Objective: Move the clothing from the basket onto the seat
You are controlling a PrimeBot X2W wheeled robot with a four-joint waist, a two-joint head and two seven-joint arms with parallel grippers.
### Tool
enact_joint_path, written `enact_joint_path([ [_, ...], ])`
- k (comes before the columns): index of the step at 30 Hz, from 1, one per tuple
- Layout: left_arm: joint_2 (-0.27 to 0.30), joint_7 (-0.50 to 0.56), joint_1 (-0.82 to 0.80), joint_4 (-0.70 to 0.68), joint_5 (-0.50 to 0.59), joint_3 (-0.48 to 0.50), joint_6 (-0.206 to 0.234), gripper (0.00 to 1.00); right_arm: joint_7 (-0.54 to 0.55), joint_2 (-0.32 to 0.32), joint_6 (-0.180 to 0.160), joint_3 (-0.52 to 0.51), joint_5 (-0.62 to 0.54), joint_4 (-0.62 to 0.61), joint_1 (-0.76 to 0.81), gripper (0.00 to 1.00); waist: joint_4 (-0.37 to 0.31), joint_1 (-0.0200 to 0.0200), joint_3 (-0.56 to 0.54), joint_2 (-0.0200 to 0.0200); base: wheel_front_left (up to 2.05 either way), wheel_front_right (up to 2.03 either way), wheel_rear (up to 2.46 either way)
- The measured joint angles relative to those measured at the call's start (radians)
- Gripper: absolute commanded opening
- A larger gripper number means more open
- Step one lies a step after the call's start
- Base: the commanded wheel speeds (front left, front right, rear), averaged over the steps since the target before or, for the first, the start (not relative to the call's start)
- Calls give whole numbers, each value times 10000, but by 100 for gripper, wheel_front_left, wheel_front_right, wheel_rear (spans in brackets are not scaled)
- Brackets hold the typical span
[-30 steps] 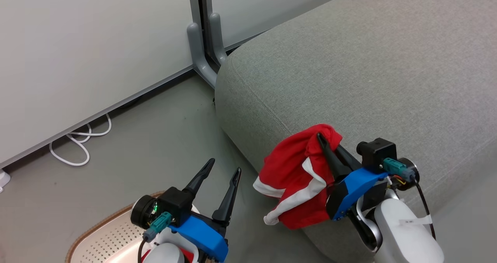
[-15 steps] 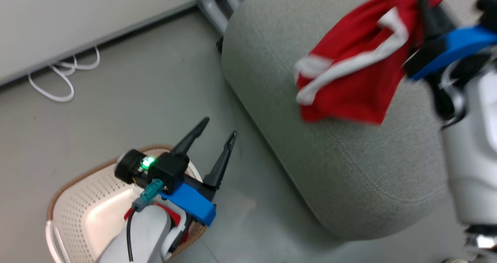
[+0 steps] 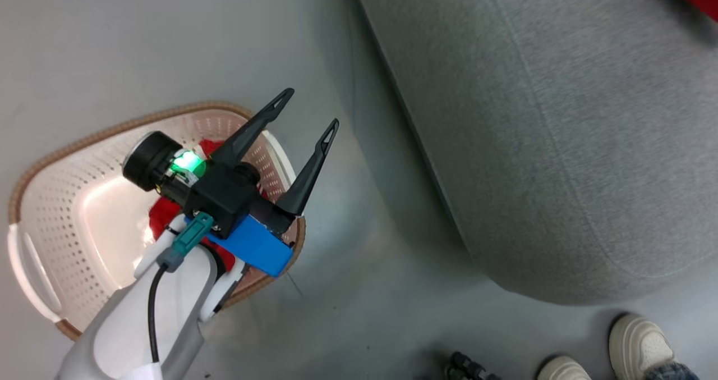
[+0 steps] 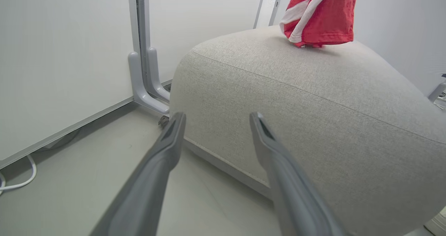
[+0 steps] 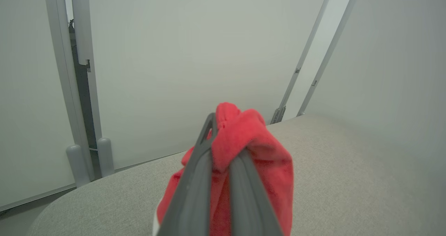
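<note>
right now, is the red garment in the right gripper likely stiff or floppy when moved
Probably floppy: the red garment hangs in folds from the right gripper, drooping toward the grey seat. Likely light, since a pinch on one bunched part carries it. It should crumple where released, not roll.

Probably an office or lab: white partition panels (image 4: 62, 72) on grey feet (image 4: 146, 89), bare grey floor (image 3: 84, 43).

Head camera has swung down; basket (image 3: 56, 211) now mostly in frame, shoes (image 3: 639, 339) newly visible. The right gripper (image 5: 223, 138) has carried the clothing (image 4: 318, 16) from the front edge of the seat (image 4: 313, 100) up over its top.
</note>
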Motion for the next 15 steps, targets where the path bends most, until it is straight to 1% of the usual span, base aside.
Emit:
enact_joint_path([
  [4, 268, 284, -82, -487, 38, 0, 2, 100, -541, 199, 0, -382, -105, 792, -5, 0, -19, 1, 787, 0, 0, 0, 0],
  [8, 514, 573, -96, -788, 90, -75, 2, 100, -1126, 502, 0, -679, -242, 1774, 43, 0, -134, 1, 1336, 0, 0, 0, 0],
  [11, 606, 688, -97, -926, 88, -148, 2, 100, -1452, 673, 0, -798, -336, 2550, 79, 0, -282, 1, 1492, -1, 0, 0, 0],
  [15, 729, 744, -52, -1030, 50, -128, 52, 100, -1778, 677, 0, -834, -453, 3269, 66, 0, -398, 0, 1433, 0, 0, 0, 0],
])
